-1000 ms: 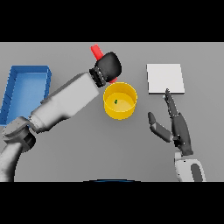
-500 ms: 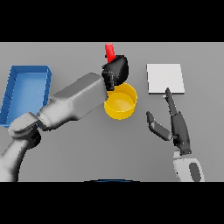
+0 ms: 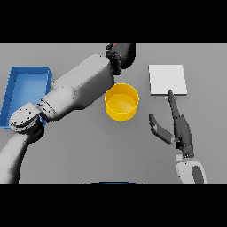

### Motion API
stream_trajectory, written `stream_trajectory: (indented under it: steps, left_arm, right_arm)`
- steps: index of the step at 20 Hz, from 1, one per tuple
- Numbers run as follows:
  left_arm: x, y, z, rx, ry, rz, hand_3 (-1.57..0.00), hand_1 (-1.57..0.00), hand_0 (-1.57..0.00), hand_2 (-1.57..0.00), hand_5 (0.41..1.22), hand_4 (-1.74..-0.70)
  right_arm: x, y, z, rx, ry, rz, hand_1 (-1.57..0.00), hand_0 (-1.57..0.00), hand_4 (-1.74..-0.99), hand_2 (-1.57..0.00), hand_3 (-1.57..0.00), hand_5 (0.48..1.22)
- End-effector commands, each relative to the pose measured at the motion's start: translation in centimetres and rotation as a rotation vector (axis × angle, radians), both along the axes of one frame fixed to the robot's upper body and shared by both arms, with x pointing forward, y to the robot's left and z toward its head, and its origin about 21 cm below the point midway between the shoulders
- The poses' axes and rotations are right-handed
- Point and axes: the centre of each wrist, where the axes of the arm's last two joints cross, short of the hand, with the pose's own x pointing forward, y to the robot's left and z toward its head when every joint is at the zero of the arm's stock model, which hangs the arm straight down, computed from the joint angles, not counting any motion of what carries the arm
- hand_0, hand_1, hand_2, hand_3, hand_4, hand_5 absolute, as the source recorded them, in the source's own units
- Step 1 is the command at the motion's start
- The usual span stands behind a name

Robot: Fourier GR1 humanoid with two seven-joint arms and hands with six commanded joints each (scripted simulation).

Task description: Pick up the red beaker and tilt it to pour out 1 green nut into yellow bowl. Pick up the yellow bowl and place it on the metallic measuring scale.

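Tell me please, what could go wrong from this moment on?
The left hand hides most of the red beaker at the far table edge, so setting it down may go badly. The right hand, open between the yellow bowl and the scale, could knock the bowl when reaching.

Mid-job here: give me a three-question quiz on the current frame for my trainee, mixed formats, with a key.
1. True or false: the yellow bowl already sits on the metallic measuring scale.
2. Multiple choice: the blue tray lies at which side of the view? A) left B) right C) centre
3. Fill in: the right hand has its fingers ____ and holds nothing.

Key
1. False: the bowl stands on the table, apart from the scale.
2. A.
3. Straight. The left hand, beyond the bowl, is curled round the red beaker, of which only a sliver shows.
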Motion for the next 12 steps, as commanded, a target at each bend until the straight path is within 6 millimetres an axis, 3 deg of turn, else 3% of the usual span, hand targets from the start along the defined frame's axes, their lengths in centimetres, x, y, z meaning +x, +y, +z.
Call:
stream_trajectory:
  steps: [1, 2, 4, 8, 10, 12]
  left_arm:
    - [0.5, 0.4, 1.1, -0.033, -0.001, 0.015, -1.57, -1.57, -1.57, -1.57, 1.221, -1.73]
    - [1.0, 0.7, 2.3, -0.082, -0.008, 0.036, -1.57, -1.57, -1.57, -1.57, 1.221, -1.73]
    - [2.1, 1.8, 5.2, -0.174, -0.023, 0.098, -1.02, -1.57, -1.57, -1.57, 1.221, -1.73]
    - [4.4, 5.8, 9.8, -0.465, 0.01, 0.272, -1.35, -1.57, -1.57, -1.57, 1.221, -1.73]
    - [5.3, 9.1, 11.9, -0.655, 0.017, 0.386, -1.43, -1.57, -1.57, -1.57, 1.221, -1.73]
    - [6.0, 12.2, 12.5, -0.841, 0.019, 0.482, -1.44, -1.57, -1.57, -1.57, 1.221, -1.74]
  right_arm:
    - [-0.1, -0.1, -0.1, -0.005, -0.007, 0.002, 0.0, 0.0, -1.03, 0.0, 0.0, 0.682]
    - [0.4, -0.1, 0.2, -0.017, -0.002, -0.004, 0.0, 0.0, -1.023, 0.0, 0.0, 0.682]
    - [0.0, 0.0, 0.0, -0.01, -0.007, 0.004, 0.0, 0.0, -1.028, 0.0, 0.0, 0.68]
    - [0.4, 0.3, 0.3, 0.006, -0.011, 0.007, 0.0, 0.0, -0.996, 0.0, 0.0, 0.681]
    - [0.4, 0.2, -0.1, -0.003, -0.006, 0.008, 0.0, 0.0, -0.99, 0.0, 0.0, 0.672]
    - [0.7, 0.4, 0.2, 0.021, -0.007, 0.015, 0.0, 0.0, -1.004, 0.0, 0.0, 0.668]
